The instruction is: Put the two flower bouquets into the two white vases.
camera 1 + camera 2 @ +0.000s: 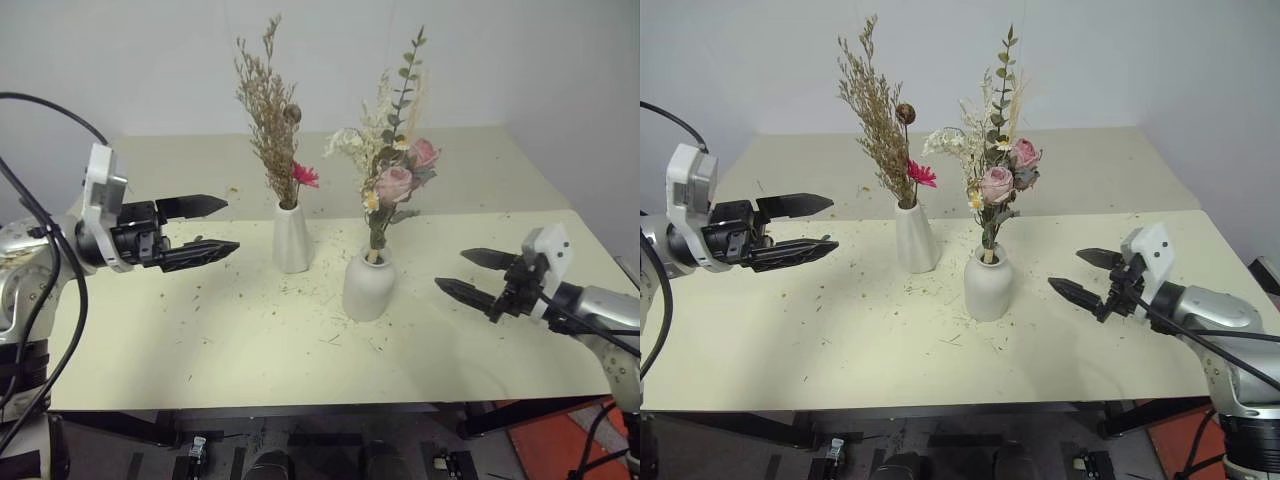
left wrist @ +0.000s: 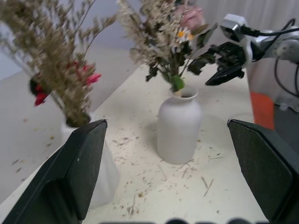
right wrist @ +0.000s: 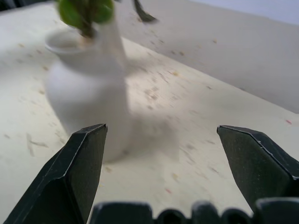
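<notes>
The thin bouquet (image 1: 272,112) of dry tan grasses with a magenta flower stands upright in the tall slim white vase (image 1: 291,238) at the table's middle. In the shorter rounded white vase (image 1: 368,286), just right and nearer, stands the fuller bouquet (image 1: 392,170) of pink roses and grey-green leaves. My left gripper (image 1: 208,228) hovers open to the left of the tall vase, apart from it, holding nothing. My right gripper (image 1: 466,272) is open to the right of the rounded vase, clear of it and empty. The left wrist view shows both vases (image 2: 179,124) and the right gripper (image 2: 219,63) beyond.
The pale yellow table (image 1: 200,340) is strewn with dry plant bits around the vases. A white wall stands behind it. An orange object (image 1: 550,445) lies on the floor past the table's front right corner.
</notes>
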### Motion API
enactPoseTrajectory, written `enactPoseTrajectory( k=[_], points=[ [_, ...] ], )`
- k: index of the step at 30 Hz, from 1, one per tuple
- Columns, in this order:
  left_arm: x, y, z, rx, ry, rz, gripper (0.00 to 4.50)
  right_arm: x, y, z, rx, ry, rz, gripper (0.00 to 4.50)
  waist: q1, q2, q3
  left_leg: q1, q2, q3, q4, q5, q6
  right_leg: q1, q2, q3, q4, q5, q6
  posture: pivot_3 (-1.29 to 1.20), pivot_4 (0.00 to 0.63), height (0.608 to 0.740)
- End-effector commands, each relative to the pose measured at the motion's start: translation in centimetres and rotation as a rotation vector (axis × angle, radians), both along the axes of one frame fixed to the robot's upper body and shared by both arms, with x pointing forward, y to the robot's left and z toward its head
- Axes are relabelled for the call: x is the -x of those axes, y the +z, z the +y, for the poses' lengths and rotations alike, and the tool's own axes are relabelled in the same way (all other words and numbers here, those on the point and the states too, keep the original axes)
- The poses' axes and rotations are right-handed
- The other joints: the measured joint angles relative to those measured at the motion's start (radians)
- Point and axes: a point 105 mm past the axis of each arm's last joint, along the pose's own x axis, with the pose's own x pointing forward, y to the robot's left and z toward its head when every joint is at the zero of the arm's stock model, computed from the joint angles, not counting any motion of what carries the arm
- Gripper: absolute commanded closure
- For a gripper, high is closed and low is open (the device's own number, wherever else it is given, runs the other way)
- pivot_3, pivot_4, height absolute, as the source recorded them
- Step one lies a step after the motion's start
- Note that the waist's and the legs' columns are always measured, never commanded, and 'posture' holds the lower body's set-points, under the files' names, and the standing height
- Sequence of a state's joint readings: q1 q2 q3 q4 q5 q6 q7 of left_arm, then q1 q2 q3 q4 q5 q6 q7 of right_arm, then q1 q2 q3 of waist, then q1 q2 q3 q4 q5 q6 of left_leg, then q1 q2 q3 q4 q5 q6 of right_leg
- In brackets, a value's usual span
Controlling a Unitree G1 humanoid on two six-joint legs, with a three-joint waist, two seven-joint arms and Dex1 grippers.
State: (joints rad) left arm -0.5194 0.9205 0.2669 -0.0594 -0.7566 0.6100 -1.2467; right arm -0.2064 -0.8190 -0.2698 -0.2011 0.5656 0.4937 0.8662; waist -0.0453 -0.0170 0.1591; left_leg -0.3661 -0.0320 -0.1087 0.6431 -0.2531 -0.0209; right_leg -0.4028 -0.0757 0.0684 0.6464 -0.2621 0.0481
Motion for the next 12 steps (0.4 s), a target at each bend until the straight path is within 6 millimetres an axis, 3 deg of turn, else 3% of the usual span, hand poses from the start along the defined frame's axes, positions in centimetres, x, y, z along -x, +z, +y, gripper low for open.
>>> enactPoseTrajectory(
  k=[1,12],
  points=[
    [0.1,0.2,0.6,-0.004,0.019,-0.049,0.0,0.1,2.1,-0.8,0.027,-0.001,-0.084,0.01,0.0,0.0,0.0,0.0,0.0,0.0,0.0,0.0,0.0,0.0,0.0,0.0,0.0,0.0,0.0,0.0,0.15,0.74],
    [0.4,-1.3,1.1,-0.038,0.048,-0.041,0.0,0.8,3.2,-0.7,0.059,0.062,-0.079,0.01,0.001,0.0,0.0,0.0,0.0,0.0,0.0,0.0,0.0,0.0,0.0,0.0,0.0,0.0,0.0,0.0,0.15,0.74]
  ],
)
